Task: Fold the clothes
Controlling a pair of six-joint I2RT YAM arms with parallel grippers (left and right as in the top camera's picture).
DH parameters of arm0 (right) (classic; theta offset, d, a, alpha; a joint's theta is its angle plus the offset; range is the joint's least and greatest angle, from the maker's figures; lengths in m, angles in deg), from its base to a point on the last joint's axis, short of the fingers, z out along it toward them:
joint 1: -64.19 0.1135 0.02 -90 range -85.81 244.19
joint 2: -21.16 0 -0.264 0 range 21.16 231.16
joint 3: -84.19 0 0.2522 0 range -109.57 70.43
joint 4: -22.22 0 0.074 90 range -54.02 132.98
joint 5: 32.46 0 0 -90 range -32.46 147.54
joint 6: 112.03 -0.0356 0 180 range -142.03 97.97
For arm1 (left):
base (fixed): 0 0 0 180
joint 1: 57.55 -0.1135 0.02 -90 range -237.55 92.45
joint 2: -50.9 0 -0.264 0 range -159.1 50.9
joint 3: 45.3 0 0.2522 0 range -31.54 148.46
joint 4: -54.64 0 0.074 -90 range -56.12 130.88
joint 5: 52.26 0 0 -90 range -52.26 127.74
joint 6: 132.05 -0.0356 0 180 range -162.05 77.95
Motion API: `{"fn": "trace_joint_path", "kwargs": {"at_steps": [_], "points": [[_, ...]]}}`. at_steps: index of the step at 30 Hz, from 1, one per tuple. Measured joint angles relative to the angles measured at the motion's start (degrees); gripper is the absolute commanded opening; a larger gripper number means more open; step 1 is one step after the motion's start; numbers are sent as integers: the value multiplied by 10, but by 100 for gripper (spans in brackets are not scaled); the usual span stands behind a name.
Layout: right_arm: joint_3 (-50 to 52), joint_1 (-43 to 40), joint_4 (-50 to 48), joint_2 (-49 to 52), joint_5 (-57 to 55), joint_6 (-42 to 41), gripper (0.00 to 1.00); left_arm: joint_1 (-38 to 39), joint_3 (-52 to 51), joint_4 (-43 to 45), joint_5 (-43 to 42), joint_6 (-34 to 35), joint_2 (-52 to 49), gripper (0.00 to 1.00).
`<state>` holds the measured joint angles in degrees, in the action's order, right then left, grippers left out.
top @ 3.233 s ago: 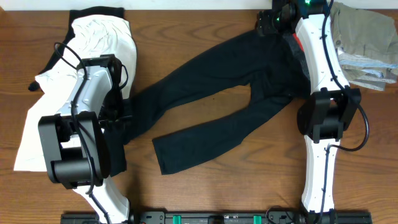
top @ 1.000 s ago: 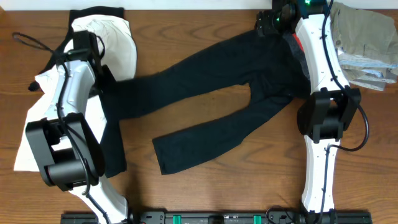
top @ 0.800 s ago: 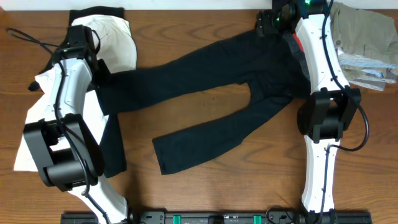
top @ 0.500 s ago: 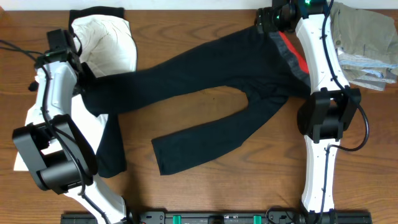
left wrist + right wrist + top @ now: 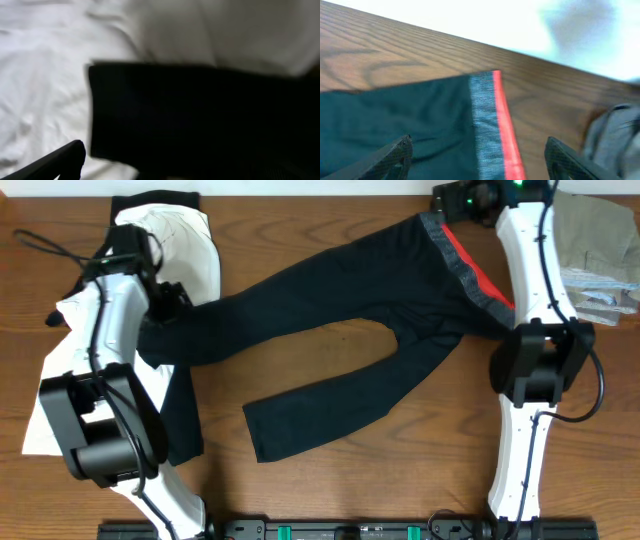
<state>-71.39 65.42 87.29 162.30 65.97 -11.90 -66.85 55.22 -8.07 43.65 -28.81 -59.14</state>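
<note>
Your pants (image 5: 330,370) lie slantwise on the table (image 5: 340,495), their long axis running from the waistband (image 5: 470,270) at far right to the cuffs at left. The right gripper (image 5: 479,152) stands wide over the waistband's corner, holding nothing. The left gripper (image 5: 165,298) is nearest the upper cuff (image 5: 165,110), which lies on the white garment (image 5: 185,240). That view is blurred and shows only one finger (image 5: 70,155), so its jaws are probably wide.

White garment (image 5: 190,250), khaki garments (image 5: 600,235)
</note>
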Motion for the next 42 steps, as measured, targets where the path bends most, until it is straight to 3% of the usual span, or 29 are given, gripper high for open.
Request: {"fn": "trace_joint_path", "kwargs": {"at_steps": [13, 19, 22, 29, 31, 38, 42], "points": [[-2, -4, -87, 136, 2, 51, 83, 108, 3, -29, -34, 7, 60, 98], [-2, -4, -111, 158, 4, 51, 77, 123, 3, -29, -39, 7, 60, 98], [-2, -4, -116, 162, 7, 52, 62, 126, 3, -28, -40, 7, 60, 98], [-2, -4, -113, 163, 11, 44, 13, 129, 3, -29, -40, 7, 60, 98], [-3, -3, -112, 163, 7, 31, 5, 129, 3, -29, -40, 7, 60, 98], [-9, -15, -104, 163, -6, -2, 3, 129, 3, -28, -40, 7, 60, 98], [-10, -31, -102, 163, -9, -9, 12, 129, 3, -26, -40, 7, 60, 98]]}}
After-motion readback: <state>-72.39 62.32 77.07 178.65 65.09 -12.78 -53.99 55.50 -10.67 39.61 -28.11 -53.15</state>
